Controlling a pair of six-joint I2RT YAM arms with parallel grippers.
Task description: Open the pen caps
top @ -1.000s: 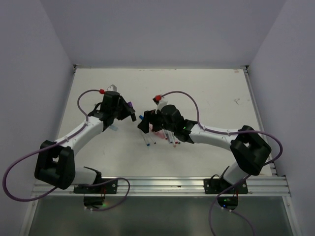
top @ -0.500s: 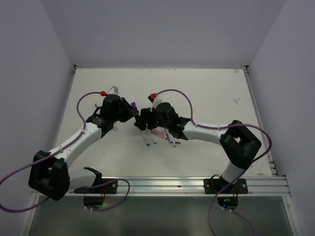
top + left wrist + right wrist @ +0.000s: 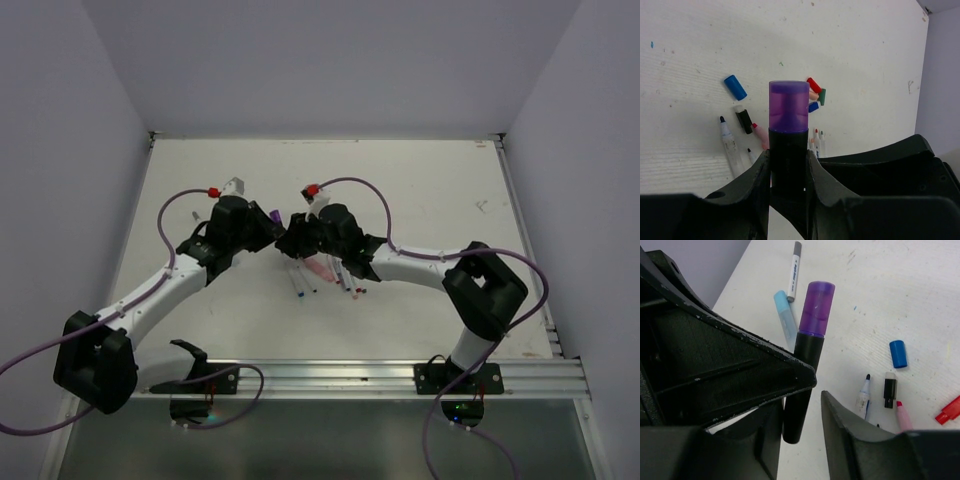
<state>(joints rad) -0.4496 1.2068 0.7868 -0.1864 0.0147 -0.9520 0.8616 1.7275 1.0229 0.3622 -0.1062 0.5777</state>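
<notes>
Purple cap (image 3: 789,105), seated on black highlighter (image 3: 788,150), aloft.
Left claw (image 3: 789,175) clamps highlighter, cap at 12 o'clock; right claw (image 3: 800,405) part-open, straddling it ungripped. Risk: closing below cap, tugging pen out.

Your right claw (image 3: 817,389) straddles the black highlighter barrel (image 3: 801,380) clamped in your left claw (image 3: 788,170); only a sliver of room shows beside the barrel. Its translucent purple cap (image 3: 816,307) juts free past that claw's tips. Under the claws, a loose blue plastic cap (image 3: 898,353), a pale-blue highlighter (image 3: 785,320) and scattered pens (image 3: 863,391) crowd the white tabletop (image 3: 430,190); farther out it offers passage.
</notes>
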